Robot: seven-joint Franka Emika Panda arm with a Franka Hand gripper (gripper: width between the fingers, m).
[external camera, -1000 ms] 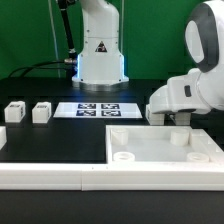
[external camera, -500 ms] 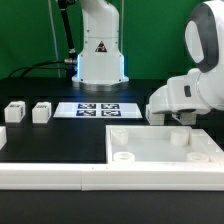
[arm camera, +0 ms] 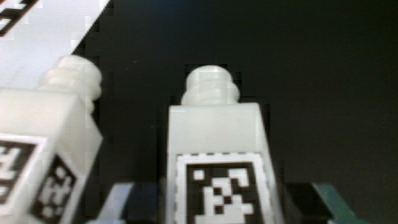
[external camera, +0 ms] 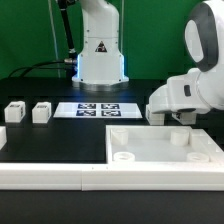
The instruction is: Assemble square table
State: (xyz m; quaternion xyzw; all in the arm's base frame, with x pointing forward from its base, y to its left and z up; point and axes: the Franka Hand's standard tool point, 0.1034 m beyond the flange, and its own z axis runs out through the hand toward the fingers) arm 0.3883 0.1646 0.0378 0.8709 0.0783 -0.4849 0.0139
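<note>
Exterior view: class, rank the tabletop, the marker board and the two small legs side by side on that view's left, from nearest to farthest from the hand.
The hand is on the exterior view's right.
1. Tabletop, just below the hand in the picture.
2. Marker board, centre.
3. Inner leg, left.
4. Outer leg, farthest left.

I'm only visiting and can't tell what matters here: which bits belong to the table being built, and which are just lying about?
For the table: tabletop; far-left leg; next leg; in the wrist view, middle leg and side leg.

Just lying about: marker board; rail.
</note>
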